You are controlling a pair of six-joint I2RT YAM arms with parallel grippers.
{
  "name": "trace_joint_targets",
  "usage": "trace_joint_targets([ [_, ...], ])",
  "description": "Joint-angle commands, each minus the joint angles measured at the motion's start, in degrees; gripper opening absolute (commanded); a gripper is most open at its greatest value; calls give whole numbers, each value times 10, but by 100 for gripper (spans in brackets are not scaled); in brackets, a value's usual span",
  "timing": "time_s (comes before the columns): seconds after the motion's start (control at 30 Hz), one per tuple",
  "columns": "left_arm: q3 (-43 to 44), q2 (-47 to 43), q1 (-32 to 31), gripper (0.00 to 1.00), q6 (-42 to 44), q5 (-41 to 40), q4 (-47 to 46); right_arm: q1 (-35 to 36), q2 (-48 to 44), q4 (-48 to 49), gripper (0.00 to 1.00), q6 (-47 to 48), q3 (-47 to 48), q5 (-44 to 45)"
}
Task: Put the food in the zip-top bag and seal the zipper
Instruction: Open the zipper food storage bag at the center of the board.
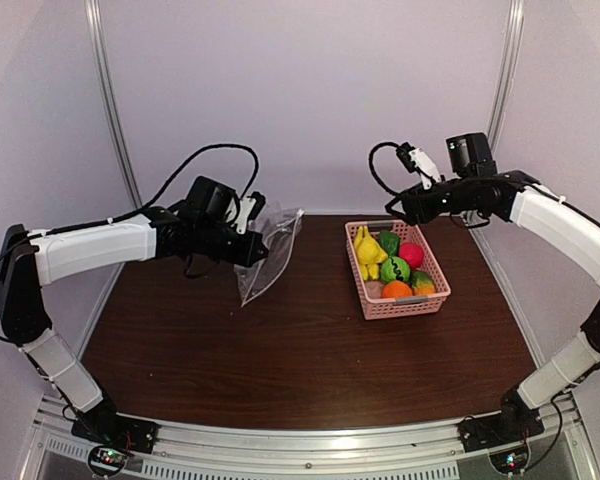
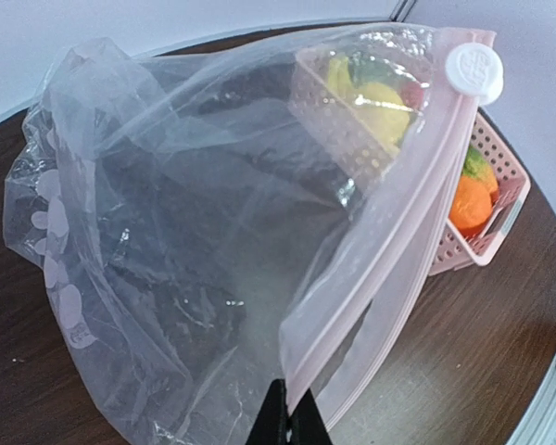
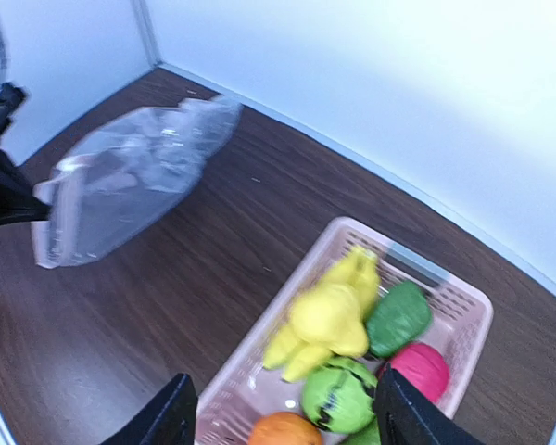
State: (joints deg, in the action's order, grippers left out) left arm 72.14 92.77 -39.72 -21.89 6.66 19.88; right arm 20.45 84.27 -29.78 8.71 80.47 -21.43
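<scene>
A pink latticed basket (image 1: pixel 405 306) stands on the right half of the dark wood-grain bench (image 1: pixel 280 350), toward its far edge. White walls (image 1: pixel 310 90) rise behind the bench; a metal rail (image 1: pixel 310 452) lines its near edge.

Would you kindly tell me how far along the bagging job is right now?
Done: the left end effector grips the zip-top bag by the zipper, holding it up. In hand: the right end effector hovers open over the pink basket. Left: all the food lies in the basket, nothing bagged, zipper unsealed.
</scene>
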Motion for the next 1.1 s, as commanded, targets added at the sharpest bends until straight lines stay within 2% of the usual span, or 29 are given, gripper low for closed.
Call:
trace_joint_targets([
  [0.0,-5,11,3,0,-102,17,-103,92,39,13,70,7,35,-23],
  [0.17,-12,19,1,0,-179,-6,-170,160,122,22,73,-54,113,-17],
  [0.27,-7,20,-6,0,-197,-20,-183,181,162,45,73,-101,143,-5],
  [0.37,-3,17,-11,0,-208,-24,-184,185,198,63,74,-150,166,10],
  [0.6,-12,5,-15,0,-223,-3,-195,188,238,112,73,-191,179,-28],
  [0.7,-14,-1,-15,0,-229,5,-196,189,252,113,69,-199,191,-10],
  [0.83,-14,-4,-15,0,-230,22,-215,189,283,107,56,-220,214,6],
  [0.87,-15,-4,-15,0,-228,23,-215,189,290,102,49,-224,221,10],
  [1.0,-27,-15,-15,0,-212,9,-213,189,316,73,10,-230,253,63],
  [1.07,-30,-25,-15,0,-196,-12,-203,187,318,53,0,-228,258,119],
])
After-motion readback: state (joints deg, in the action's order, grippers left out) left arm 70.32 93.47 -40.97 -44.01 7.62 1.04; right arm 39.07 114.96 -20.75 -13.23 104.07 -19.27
